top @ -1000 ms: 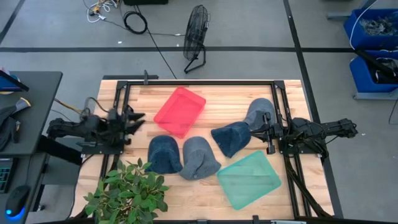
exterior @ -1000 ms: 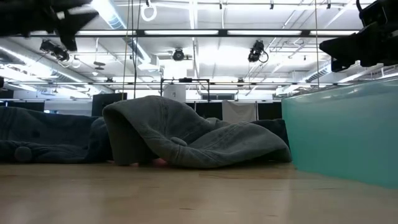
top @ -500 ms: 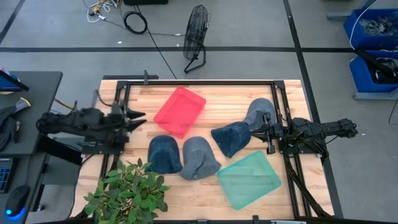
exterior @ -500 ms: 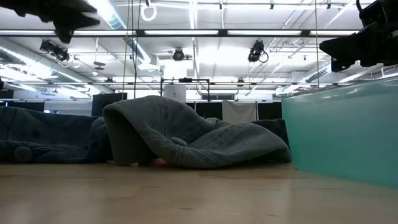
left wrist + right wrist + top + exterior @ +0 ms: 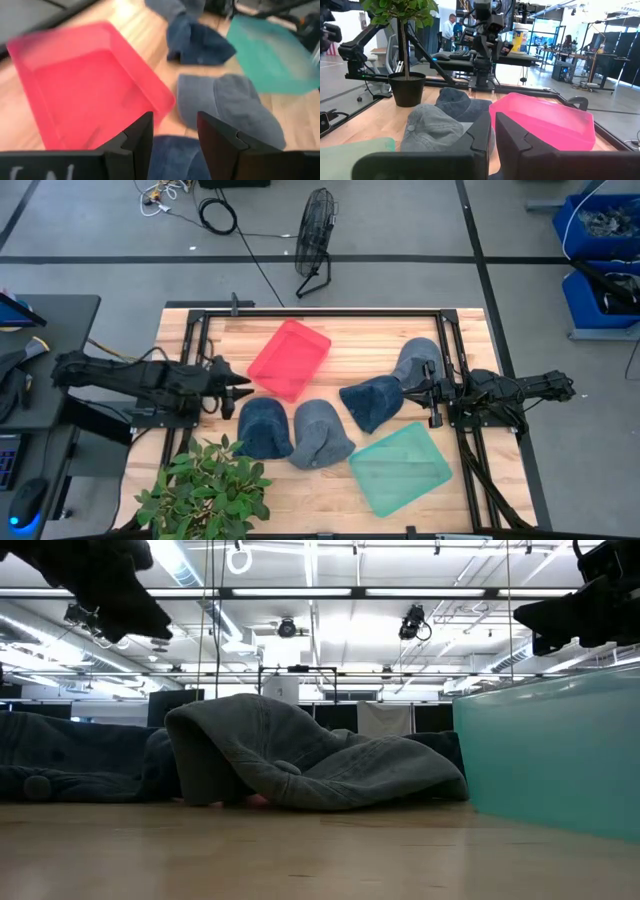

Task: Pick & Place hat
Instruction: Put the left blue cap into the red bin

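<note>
The left arm reaches in low and nearly level from the surface's (image 5: 400, 330) left edge, its left claw (image 5: 243, 391) held above the wood between the red tray (image 5: 289, 358) and the dark blue hat (image 5: 265, 427). Its fingers (image 5: 137, 145) stand apart, with nothing between them. In the left wrist view the claw (image 5: 172, 142) points over the rim of the dark blue hat (image 5: 172, 159), with the red tray (image 5: 80, 85) just beside it.

The right arm reaches in across the surface's right edge. The right claw (image 5: 427, 393) hovers high over the rim of a navy hat (image 5: 372, 401), and a grey hat (image 5: 417, 361) lies just behind it toward the far right corner. In the right wrist view the claw's fingers (image 5: 482, 135) are pressed together, apparently on nothing, though their tips are hard to make out.

A fourth hat, slate grey (image 5: 321, 435), lies near the front edge, touching the dark blue one. The teal tray (image 5: 402, 470) sits at the front right corner. A potted plant (image 5: 205, 488) stands at the front left corner.
</note>
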You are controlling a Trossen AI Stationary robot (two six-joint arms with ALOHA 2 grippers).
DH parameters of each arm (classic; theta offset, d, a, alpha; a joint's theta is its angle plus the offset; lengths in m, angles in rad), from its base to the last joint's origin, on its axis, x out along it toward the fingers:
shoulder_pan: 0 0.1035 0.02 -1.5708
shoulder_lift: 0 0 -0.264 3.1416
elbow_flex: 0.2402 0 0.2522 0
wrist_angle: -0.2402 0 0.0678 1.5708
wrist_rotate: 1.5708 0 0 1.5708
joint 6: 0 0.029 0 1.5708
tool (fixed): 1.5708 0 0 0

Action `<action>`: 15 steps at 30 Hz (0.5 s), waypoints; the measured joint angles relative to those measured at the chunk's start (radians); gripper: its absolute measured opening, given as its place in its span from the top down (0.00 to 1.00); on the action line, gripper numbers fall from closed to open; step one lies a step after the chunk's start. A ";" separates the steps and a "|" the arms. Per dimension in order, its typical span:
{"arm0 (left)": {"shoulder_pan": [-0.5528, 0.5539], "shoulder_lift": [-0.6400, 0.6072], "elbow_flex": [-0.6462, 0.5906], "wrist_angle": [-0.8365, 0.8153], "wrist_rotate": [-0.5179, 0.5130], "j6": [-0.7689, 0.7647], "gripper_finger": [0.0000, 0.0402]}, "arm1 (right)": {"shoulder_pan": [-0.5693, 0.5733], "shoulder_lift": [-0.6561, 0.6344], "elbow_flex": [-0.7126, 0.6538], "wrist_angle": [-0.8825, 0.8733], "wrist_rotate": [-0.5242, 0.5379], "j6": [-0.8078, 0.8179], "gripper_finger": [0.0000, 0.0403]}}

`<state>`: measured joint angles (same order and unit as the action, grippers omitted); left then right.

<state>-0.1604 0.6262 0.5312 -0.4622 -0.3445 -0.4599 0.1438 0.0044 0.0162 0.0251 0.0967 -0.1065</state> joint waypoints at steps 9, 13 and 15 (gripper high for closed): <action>0.000 0.185 0.000 -0.025 0.135 -0.074 0.61 | 0.000 0.000 0.000 0.000 0.000 0.000 0.92; -0.001 0.259 0.000 -0.076 0.147 -0.157 0.61 | 0.000 0.000 0.000 0.000 0.000 0.000 0.92; -0.001 0.293 0.000 -0.097 0.154 -0.179 0.61 | 0.000 0.000 0.000 0.000 0.000 0.000 0.92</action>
<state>-0.1616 0.9189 0.5315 -0.5588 -0.1907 -0.6392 0.1436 0.0044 0.0162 0.0254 0.0967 -0.1066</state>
